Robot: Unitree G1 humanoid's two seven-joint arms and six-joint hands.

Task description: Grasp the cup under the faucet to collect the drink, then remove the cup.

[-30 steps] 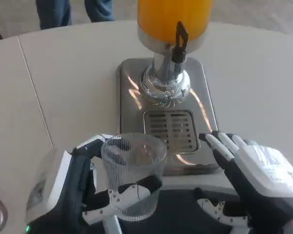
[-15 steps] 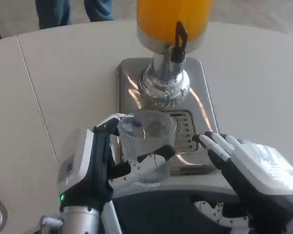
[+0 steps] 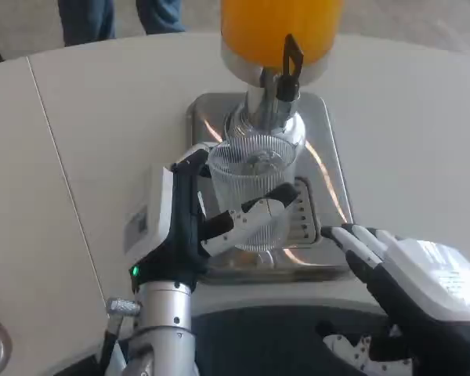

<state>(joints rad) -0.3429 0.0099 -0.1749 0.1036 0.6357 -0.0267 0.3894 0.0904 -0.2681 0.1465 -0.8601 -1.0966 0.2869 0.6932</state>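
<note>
Cup [image 3: 253, 188] upright in left hand [image 3: 189, 223] fingers [image 3: 251, 219], just near of faucet [image 3: 288, 66]; right hand [image 3: 411, 278] spread, holding nothing.

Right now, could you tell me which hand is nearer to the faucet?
Left. The left hand holds the cup just below the faucet; the right hand sits lower right, beside the drip tray.

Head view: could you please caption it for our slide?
Left hand holds the clear cup over the drip tray, below the juice dispenser's faucet.
</note>
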